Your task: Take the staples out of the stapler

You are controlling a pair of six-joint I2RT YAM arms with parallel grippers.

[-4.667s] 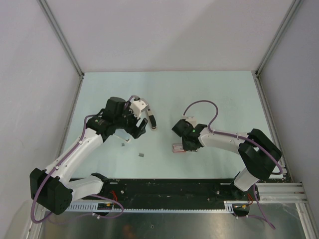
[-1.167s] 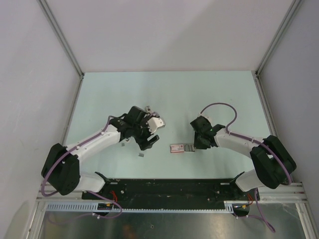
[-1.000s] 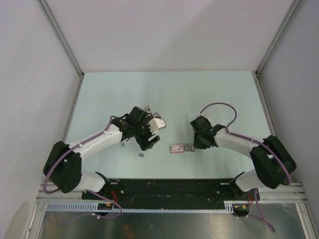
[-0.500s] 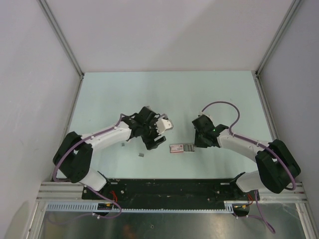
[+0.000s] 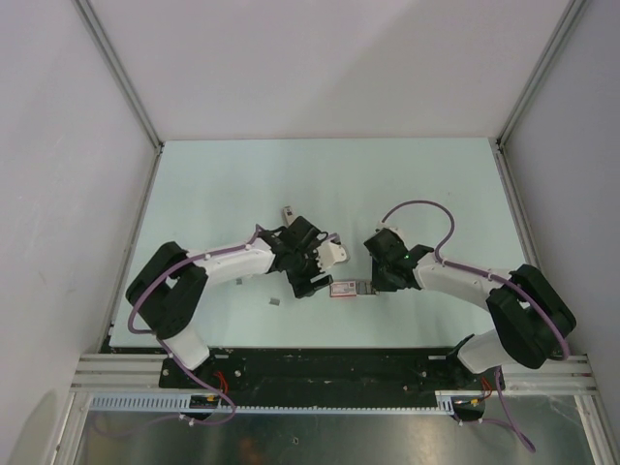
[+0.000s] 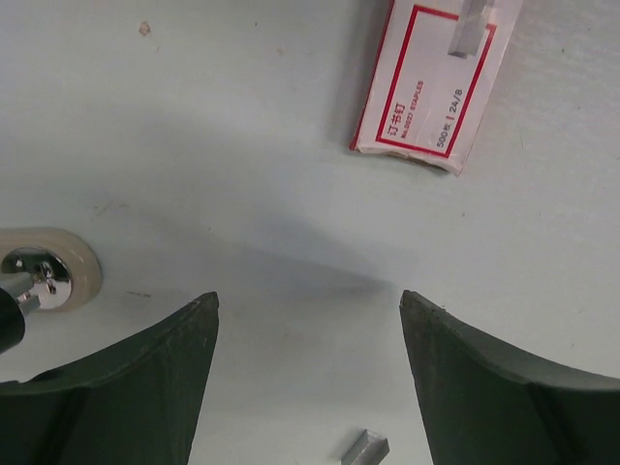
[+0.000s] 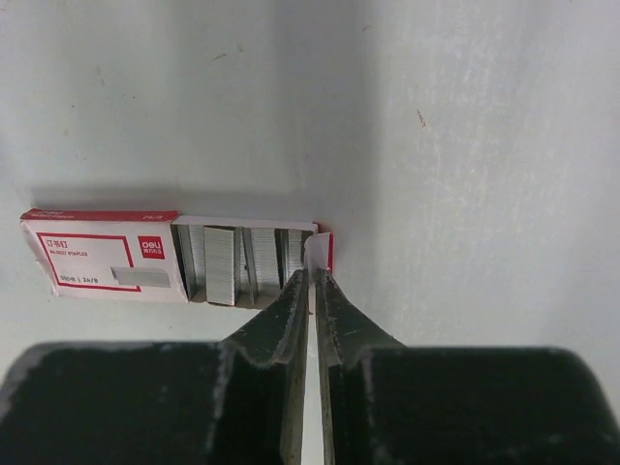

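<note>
The stapler is mostly hidden under my left arm in the top view, where only a small grey end (image 5: 288,210) shows. A pale rounded end with a chrome part (image 6: 39,276) sits at the left edge of the left wrist view. My left gripper (image 5: 312,283) is open and empty (image 6: 310,300), low over the table, just left of the red-and-white staple box (image 5: 341,287) (image 6: 426,87). My right gripper (image 5: 374,283) is shut on the end flap (image 7: 312,276) of the box's drawn-out tray (image 7: 237,266), which holds staple strips. The sleeve (image 7: 102,262) lies to the left.
A loose staple strip (image 5: 276,302) lies on the table near the front, also seen between my left fingers (image 6: 364,447). Grey walls stand on three sides, and the black rail (image 5: 329,363) runs along the near edge.
My left arm has swung right and down, bringing the open gripper next to the box. 4.7 s ago it held the stapler. The right gripper stays at the box's right end.
</note>
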